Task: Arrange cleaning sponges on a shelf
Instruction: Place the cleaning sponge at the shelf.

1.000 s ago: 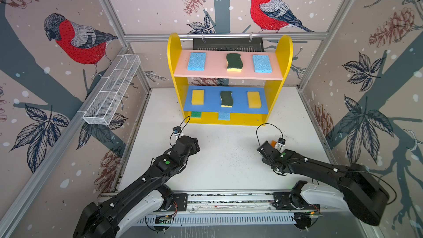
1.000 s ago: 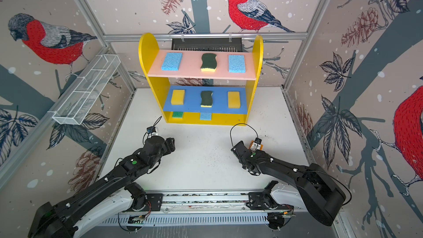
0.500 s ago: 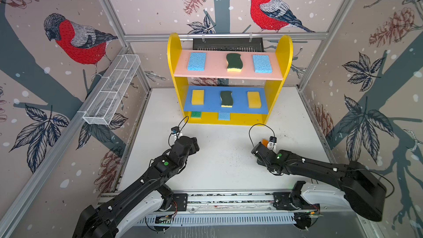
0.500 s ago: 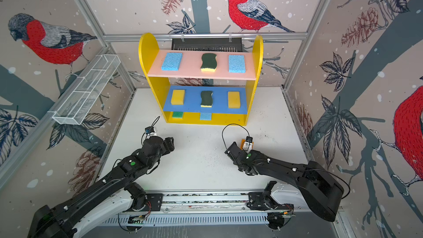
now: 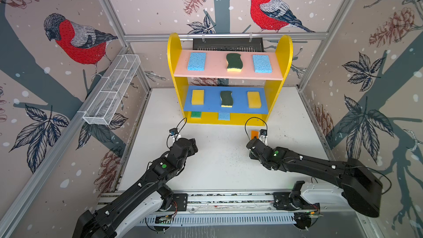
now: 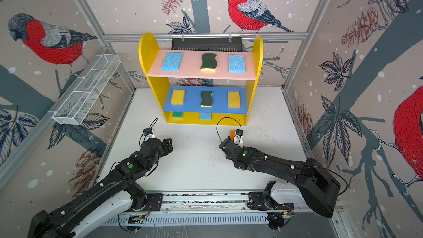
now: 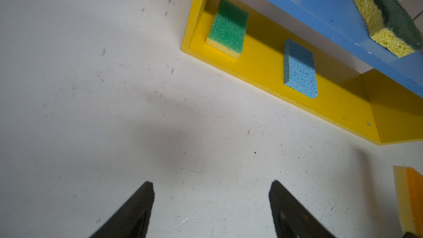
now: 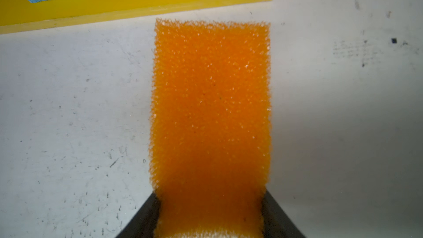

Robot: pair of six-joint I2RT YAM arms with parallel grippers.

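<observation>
Right gripper, pinching the orange sponge, has neared the shelf; keep it level entering; left gripper spread.

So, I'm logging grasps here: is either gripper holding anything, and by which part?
The right gripper grips the orange sponge by the long sides of its near end. The left gripper is open and empty.

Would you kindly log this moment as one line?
right gripper: shut on orange sponge; left gripper: open, empty; shelf: orange sponge not yet placed
</observation>
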